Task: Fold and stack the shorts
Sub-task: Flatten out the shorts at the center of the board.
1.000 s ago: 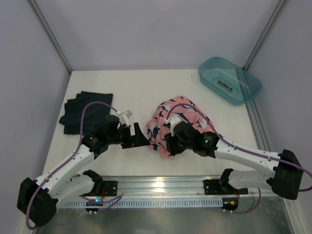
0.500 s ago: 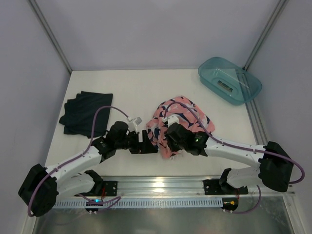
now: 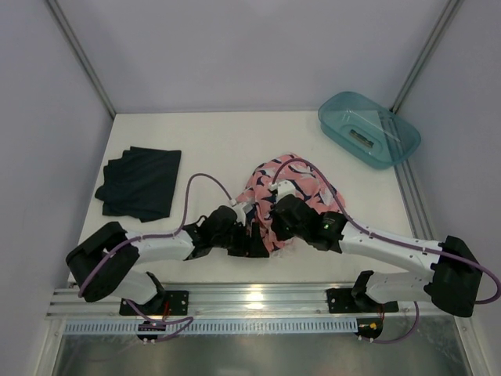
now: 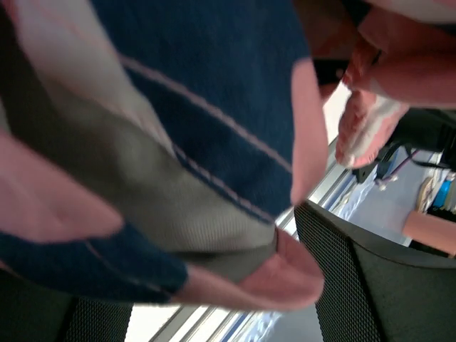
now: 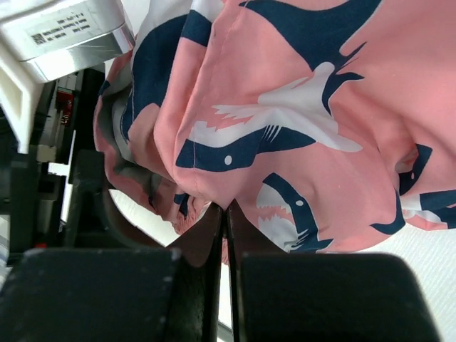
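The salmon pink shorts (image 3: 296,182) with navy and white sharks lie crumpled mid-table. My right gripper (image 3: 275,227) is at their near edge; in the right wrist view it (image 5: 226,208) is shut on a pinched fold of the pink shorts (image 5: 299,107). My left gripper (image 3: 254,240) has pushed into the same heap from the left. In the left wrist view it (image 4: 192,274) stands open, and the pink shorts' cloth (image 4: 178,121) fills the space between its fingers (image 4: 370,285). The dark navy shorts (image 3: 139,183) lie folded at the left.
A translucent teal tub (image 3: 368,129) sits at the back right corner. The metal rail (image 3: 258,299) with both arm bases runs along the near edge. The two grippers are close together, almost touching, at the heap's near-left side.
My left arm has swung right, from beside the heap into its near-left edge. My right gripper has closed on a fold of the pink shorts.
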{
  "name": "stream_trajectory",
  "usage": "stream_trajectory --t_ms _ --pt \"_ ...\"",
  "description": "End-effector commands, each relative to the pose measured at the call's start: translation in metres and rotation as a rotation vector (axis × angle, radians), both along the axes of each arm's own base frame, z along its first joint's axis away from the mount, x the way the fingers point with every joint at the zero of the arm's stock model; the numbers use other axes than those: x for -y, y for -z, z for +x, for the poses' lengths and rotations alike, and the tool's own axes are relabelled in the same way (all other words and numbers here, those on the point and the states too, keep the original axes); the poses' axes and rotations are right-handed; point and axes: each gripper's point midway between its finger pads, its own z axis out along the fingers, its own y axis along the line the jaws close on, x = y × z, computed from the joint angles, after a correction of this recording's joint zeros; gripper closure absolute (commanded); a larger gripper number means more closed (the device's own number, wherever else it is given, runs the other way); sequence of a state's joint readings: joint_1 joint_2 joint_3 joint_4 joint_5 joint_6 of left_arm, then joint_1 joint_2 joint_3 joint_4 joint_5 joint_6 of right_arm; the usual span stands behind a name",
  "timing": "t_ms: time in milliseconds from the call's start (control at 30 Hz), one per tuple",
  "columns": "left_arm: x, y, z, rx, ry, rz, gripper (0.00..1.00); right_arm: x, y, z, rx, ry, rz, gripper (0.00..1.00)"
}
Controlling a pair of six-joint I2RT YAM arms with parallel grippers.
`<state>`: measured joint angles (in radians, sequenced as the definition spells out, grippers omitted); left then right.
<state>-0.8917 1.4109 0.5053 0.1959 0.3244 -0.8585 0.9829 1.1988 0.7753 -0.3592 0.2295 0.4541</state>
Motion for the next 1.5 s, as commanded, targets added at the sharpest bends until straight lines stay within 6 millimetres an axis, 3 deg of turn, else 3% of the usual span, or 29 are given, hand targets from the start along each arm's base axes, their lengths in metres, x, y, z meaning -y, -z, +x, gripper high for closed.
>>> stream_trajectory --t_ms 0,167,300,367,400,433,500,600,767,900,1033,1233,1467 --pt "0.016 -0.015 0.037 0.109 -0.119 -0.038 0.17 -0.003 -0.015 0.009 0.018 0.043 0.083 0.96" --pt "0.021 -0.016 0.045 0.132 -0.142 -0.046 0.19 -0.002 -0.024 0.005 0.019 0.038 0.150 0.96" --pt "0.022 -0.010 0.049 0.129 -0.151 -0.032 0.30 0.011 -0.031 0.008 0.017 0.075 0.204 0.96" --pt "0.022 -0.009 0.048 0.124 -0.156 -0.031 0.45 0.029 -0.026 0.015 0.018 0.138 0.202 0.96" --pt "0.022 -0.010 0.048 0.122 -0.158 -0.033 0.61 0.040 -0.029 0.015 0.023 0.170 0.208 0.96" --pt "0.019 -0.009 0.049 0.125 -0.168 -0.027 0.68 0.057 -0.023 0.021 0.018 0.236 0.205 0.93" --pt "0.017 -0.016 0.049 0.133 -0.180 -0.038 0.80 0.080 -0.021 0.024 0.036 0.310 0.201 0.90" --pt "0.017 -0.021 0.046 0.129 -0.168 -0.047 0.89 0.094 -0.025 0.025 0.056 0.358 0.162 0.78" --pt "0.027 -0.033 0.044 0.112 -0.152 -0.097 1.00 0.065 -0.043 0.015 0.074 0.213 0.229 0.49" --pt "0.028 -0.034 0.045 0.111 -0.156 -0.097 1.00 0.046 -0.065 0.009 0.121 0.138 0.282 0.39" --pt "0.029 -0.036 0.045 0.110 -0.155 -0.103 1.00 0.033 -0.070 0.005 0.134 0.106 0.235 0.36" --pt "0.030 -0.039 0.044 0.101 -0.154 -0.115 1.00 0.016 -0.044 -0.009 0.123 0.070 0.126 0.38" --pt "0.033 -0.041 0.044 0.097 -0.157 -0.135 1.00 0.023 -0.013 -0.007 0.182 0.173 -0.111 0.42"
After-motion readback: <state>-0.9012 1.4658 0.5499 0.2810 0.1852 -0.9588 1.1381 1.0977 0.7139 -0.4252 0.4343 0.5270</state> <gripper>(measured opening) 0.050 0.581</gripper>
